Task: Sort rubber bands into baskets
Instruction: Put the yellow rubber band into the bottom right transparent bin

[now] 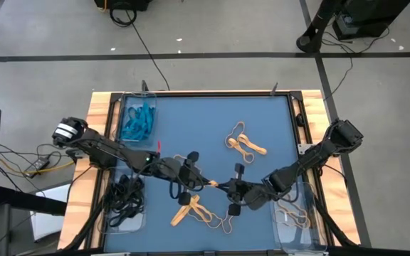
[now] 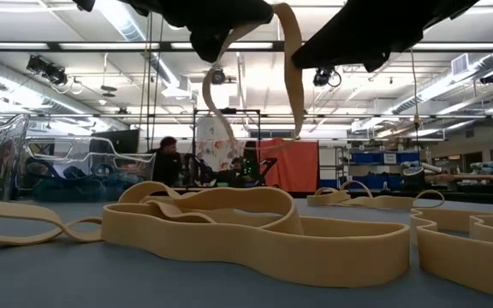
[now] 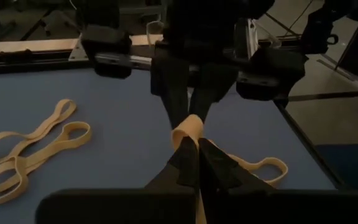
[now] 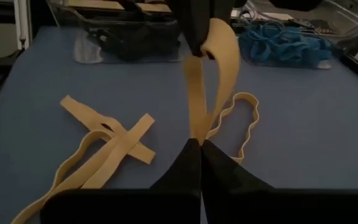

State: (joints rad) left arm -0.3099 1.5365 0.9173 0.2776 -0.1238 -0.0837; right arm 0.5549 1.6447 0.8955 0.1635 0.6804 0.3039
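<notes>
Overhead, both arms are seen reaching toward the middle of the blue desk [image 1: 262, 121], where the left claw [image 1: 203, 179] and the right claw [image 1: 228, 188] meet almost tip to tip. One tan rubber band [image 4: 211, 74] is shared between them: in the right wrist view the right claw's fingers are pressed together on the band's lower end, while the band's upper loop is pinched by the left claw above it. In the left wrist view the left claw [image 3: 197, 163] is likewise clamped on the same tan loop [image 3: 188, 127], with the right claw gripping it from the opposite side. In the low view the band [image 2: 291, 77] hangs in the air beneath the two dark claws, clear of the desk surface.

Other tan bands lie loose on the desk: a crossed cluster [image 1: 194, 208] near the front edge below the left claw, and a second cluster [image 1: 244, 142] farther back toward the right. Three clear baskets stand at the desk's sides. The rear left basket [image 1: 128, 103] is filled with teal-blue bands [image 1: 139, 122]; the front left basket [image 1: 112, 222] holds black bands [image 1: 125, 195]. The front right basket [image 1: 282, 233] contains a few tan bands [image 1: 290, 212].

A person [image 2: 166, 161] is seated far behind the desk in the low view.
</notes>
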